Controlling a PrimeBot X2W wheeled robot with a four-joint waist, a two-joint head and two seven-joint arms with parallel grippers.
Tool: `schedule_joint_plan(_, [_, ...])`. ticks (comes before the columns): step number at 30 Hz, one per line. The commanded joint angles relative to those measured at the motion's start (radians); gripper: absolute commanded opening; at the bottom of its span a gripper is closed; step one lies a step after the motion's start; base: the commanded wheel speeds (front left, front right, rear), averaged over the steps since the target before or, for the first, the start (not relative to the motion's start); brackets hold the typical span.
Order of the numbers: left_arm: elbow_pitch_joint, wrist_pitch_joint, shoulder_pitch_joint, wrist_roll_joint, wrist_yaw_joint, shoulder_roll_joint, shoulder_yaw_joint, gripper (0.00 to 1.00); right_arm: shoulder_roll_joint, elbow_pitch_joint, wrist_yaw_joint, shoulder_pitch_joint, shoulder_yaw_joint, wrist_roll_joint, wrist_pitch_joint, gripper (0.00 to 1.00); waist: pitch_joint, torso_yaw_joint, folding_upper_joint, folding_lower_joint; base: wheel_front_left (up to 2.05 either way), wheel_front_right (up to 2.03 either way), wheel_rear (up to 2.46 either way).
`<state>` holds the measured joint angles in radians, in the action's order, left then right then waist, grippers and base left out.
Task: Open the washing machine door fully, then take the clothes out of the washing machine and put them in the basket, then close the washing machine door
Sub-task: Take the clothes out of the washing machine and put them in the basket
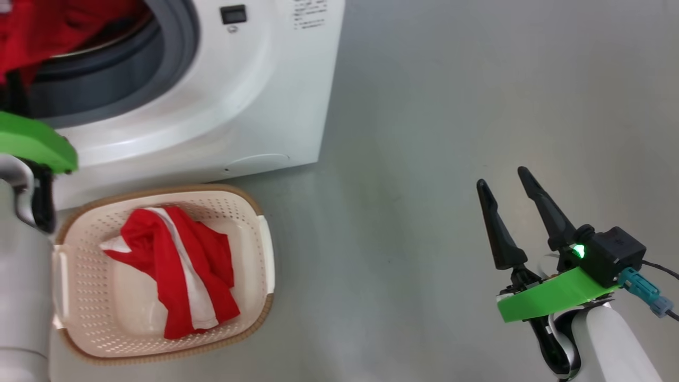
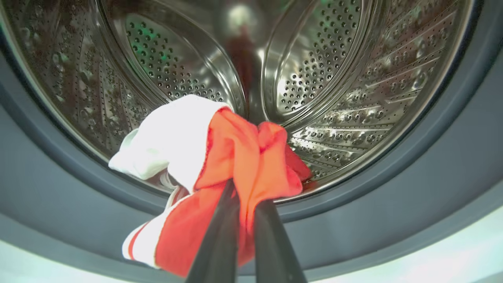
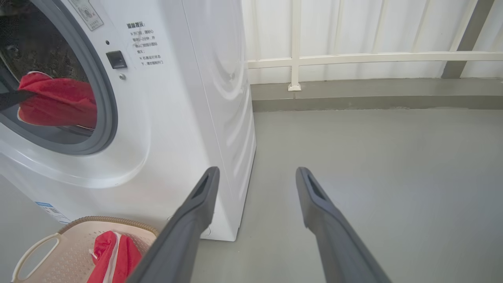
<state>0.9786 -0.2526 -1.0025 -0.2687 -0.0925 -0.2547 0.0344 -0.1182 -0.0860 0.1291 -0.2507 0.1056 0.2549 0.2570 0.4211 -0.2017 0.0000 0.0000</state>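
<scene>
Clothes [image 2: 235,157] look light, soft and limp; I judge a pinch on any bunched fold will hold, though hanging ends may drag on the seal [image 2: 59,177]. Two red-and-white pieces show. One is at the washing machine's [image 1: 254,79] mouth, far left, pinched in the closed left gripper [image 2: 247,194]. The other lies in the one basket [image 1: 159,193], near left. The right gripper [image 1: 502,177] is spread and empty, near right.

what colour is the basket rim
Brown woven-look rim on the cream basket, best in the head view.
</scene>
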Motion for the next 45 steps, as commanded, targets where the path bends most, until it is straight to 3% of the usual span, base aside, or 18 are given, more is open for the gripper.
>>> schedule_joint_plan(1, [-0.043,-0.009,0.014,-0.005,-0.006,-0.041,-0.023,0.00,-0.009,0.025,0.002,0.009,0.014,-0.005,0.005,1.00,-0.018,0.018,0.0000,0.0000,0.00,0.00,0.00])
schedule_joint_plan(16, [-0.408,-0.009,0.277,0.035,-0.027,0.049,-0.091,0.00,-0.029,0.027,0.002,0.045,-0.022,-0.014,0.005,1.00,-0.080,0.061,0.0000,0.0000,0.00,0.00,0.00])
schedule_joint_plan(25, [-0.598,-0.009,0.420,0.036,-0.036,0.094,-0.081,0.00,-0.042,0.025,0.002,0.071,-0.041,-0.027,0.005,1.00,-0.113,0.088,0.0000,0.0000,0.00,0.00,0.00])
schedule_joint_plan(45, [-0.998,-0.009,0.746,0.022,-0.030,0.131,-0.060,0.00,-0.065,0.016,0.002,0.118,-0.054,-0.032,0.005,1.00,-0.169,0.107,0.0000,0.0000,0.00,0.00,0.00])
